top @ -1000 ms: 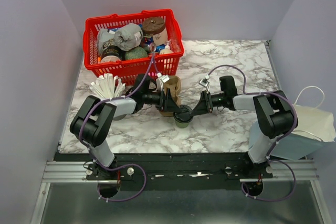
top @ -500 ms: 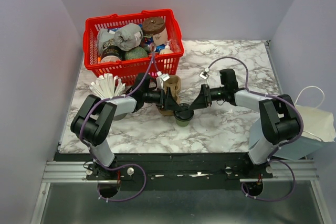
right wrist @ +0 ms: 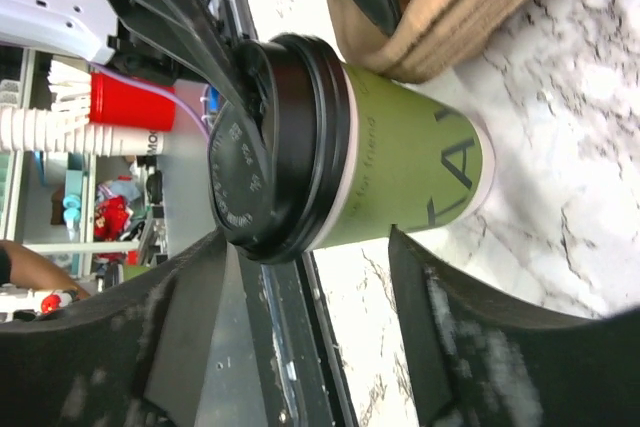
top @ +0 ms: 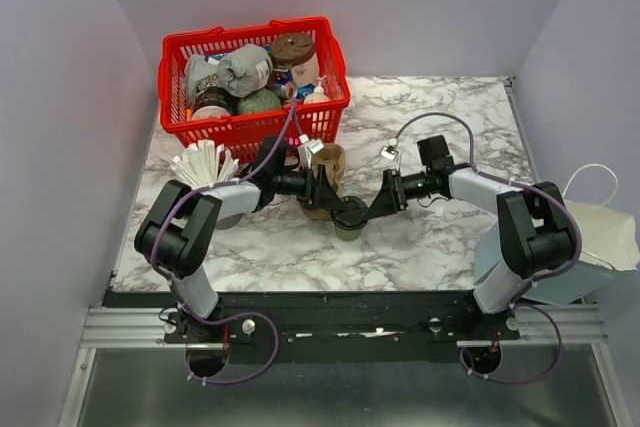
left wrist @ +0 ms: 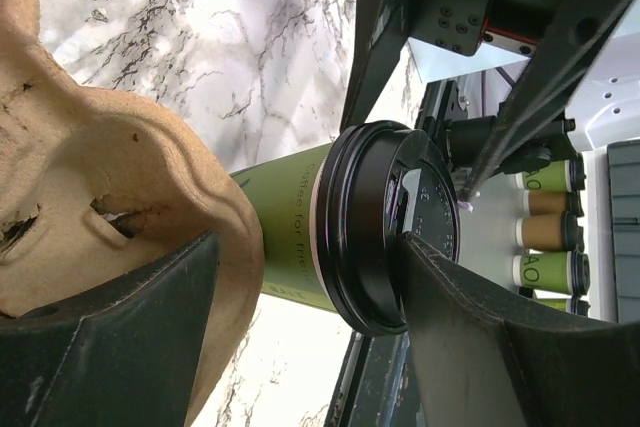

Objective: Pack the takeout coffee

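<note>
The takeout coffee [top: 348, 217], a green paper cup with a black lid, stands on the marble beside the brown cardboard carrier [top: 328, 172]. In the left wrist view the cup [left wrist: 290, 237] shows past the carrier's wall [left wrist: 110, 177]. My left gripper [left wrist: 310, 247] is open wide, one finger by the carrier and the other in front of the lid [left wrist: 375, 237]. From the right, my right gripper [right wrist: 308, 247] is open at the cup's lid, one finger by the lid's top and the other beside the cup. In the top view both grippers, left [top: 322, 190] and right [top: 370, 212], meet at the cup.
A red basket [top: 255, 125] full of goods stands at the back left, just behind the carrier. A cup of white stirrers [top: 203, 165] sits by the left arm. A white bag [top: 600, 227] lies off the table's right edge.
My right gripper's jaws have spread wider at the cup, and that arm has shifted slightly. The left arm and the carrier have stayed put.
</note>
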{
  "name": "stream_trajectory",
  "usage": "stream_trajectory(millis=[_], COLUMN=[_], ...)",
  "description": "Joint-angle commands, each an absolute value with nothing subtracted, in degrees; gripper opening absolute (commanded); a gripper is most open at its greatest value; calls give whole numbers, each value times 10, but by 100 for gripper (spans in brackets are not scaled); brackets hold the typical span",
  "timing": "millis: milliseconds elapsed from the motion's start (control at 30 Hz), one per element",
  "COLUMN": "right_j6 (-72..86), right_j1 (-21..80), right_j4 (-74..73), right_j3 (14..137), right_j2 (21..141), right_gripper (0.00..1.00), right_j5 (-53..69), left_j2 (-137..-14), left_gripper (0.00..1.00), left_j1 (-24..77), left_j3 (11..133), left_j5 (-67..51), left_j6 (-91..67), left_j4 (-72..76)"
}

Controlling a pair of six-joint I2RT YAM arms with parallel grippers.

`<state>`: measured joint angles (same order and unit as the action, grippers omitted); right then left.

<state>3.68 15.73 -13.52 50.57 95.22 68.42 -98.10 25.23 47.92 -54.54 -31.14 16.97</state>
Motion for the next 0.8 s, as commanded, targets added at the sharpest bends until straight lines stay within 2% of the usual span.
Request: stream_trajectory(millis=[0,133,300,533,767], right_j6=[-12,-18,-23,-40,-42], right_j1=[152,151,148,146,147], right_j4=[-179,-185,-183,-185,-191], right_j3=[524,528,527,517,519], right_j2=[969,979,986,967,983], right_gripper=[69,65,64,76,73], right_j5=[676,679,700,751,730], left_j2=[-988,-990,-991,-998,-1000], left_gripper=[78,78,78,79,78], left_j1=[247,248,248,248,248], left_j3=[483,483,483,485,486], left_j5=[-507,-507,-504,-503,-500], left_j6=[-287,-284,-280,-280,-281], left_j4=[146,142,140,139,141])
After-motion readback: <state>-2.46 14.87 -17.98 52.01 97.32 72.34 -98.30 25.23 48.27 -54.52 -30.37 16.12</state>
